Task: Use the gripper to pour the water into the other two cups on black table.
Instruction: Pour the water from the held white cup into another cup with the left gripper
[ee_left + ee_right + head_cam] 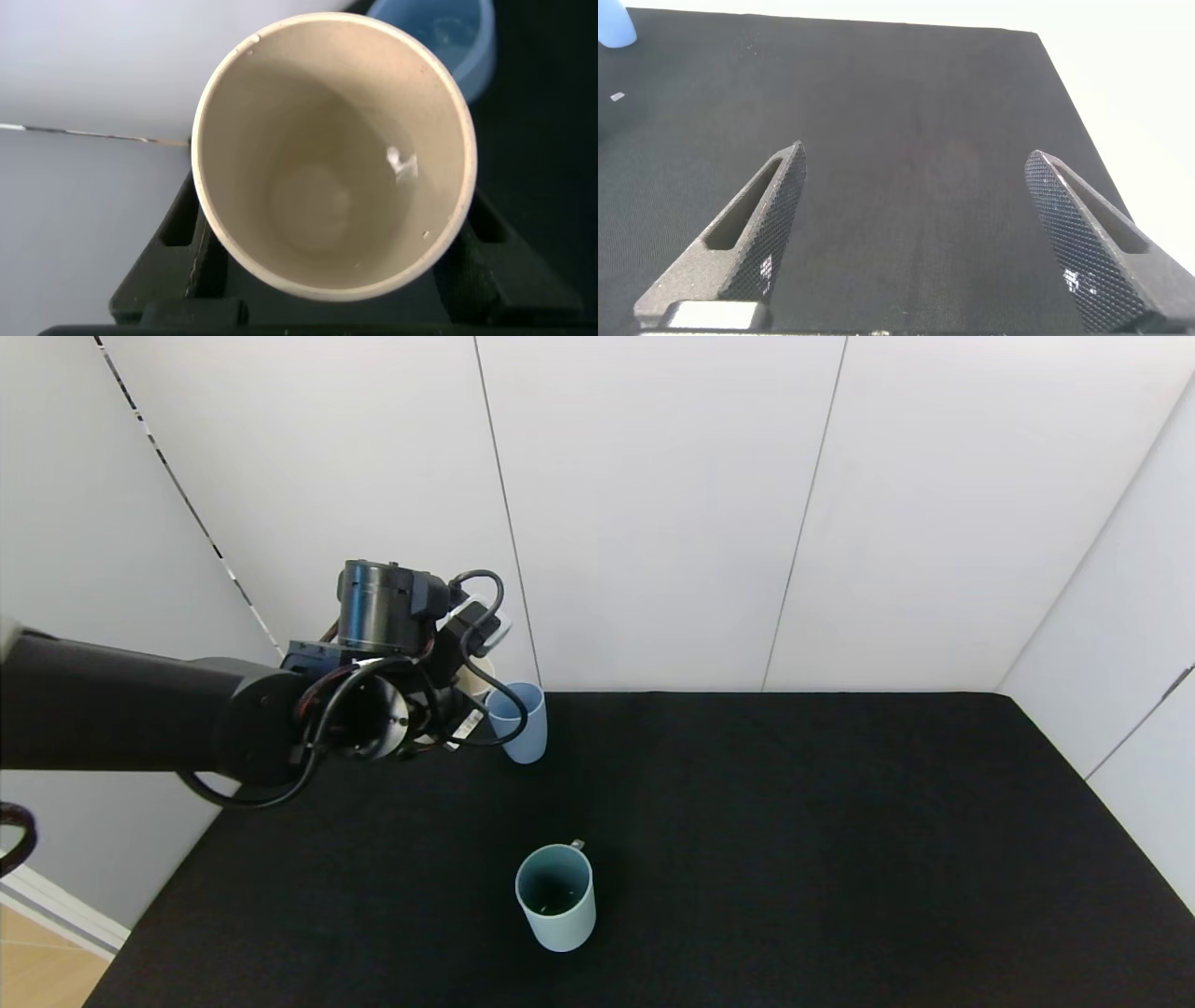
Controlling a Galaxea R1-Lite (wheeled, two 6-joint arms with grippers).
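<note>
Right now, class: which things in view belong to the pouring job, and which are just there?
Job: left gripper holding beige cup; blue tumbler; teal mug; black table.
Just there: right gripper, fingers open over the table; white wall panels.

Left arm (112, 709): thick matte black tube ending in a round joint housing. Wrist (378, 607): glossy black cylinder with a flat top. A silver disc with small screws (381, 717) faces outward. Black cables (481, 663) loop around the wrist; red wiring shows beside them. Right gripper (920, 238): jaws are dark, pointed, with knurled faces and slotted sides.
</note>
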